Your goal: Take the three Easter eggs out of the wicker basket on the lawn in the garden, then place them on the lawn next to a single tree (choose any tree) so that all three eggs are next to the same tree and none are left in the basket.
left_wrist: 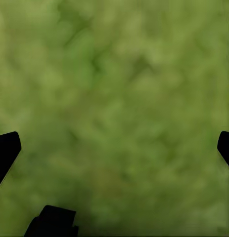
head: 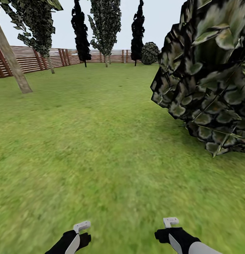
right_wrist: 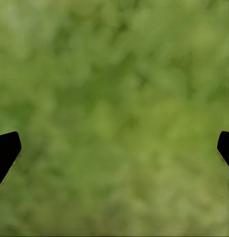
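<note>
The lawn [head: 101, 141] stretches out wide and green ahead of the robot, running up to a brown slatted fence [head: 27, 58] at about eleven o'clock. A tree [head: 11, 60] with a bare, leaning grey-brown trunk stands at ten o'clock, well away from both arms. Farther back, near twelve, two dark narrow cypresses [head: 80, 31] rise in front of the fence with a lighter leafy tree [head: 105, 28] between them. A big dark-leaved bush [head: 210, 77] crowds in at two o'clock, near the robot's right side.

Low down, the left gripper [head: 81, 226] hangs at seven o'clock and the right gripper [head: 171, 222] at five, both over bare grass and touching nothing. In each wrist view the fingers [left_wrist: 6, 150] sit far apart at opposite edges, spread wide, with only blurred grass between them; the right fingers [right_wrist: 6, 150] look the same.
</note>
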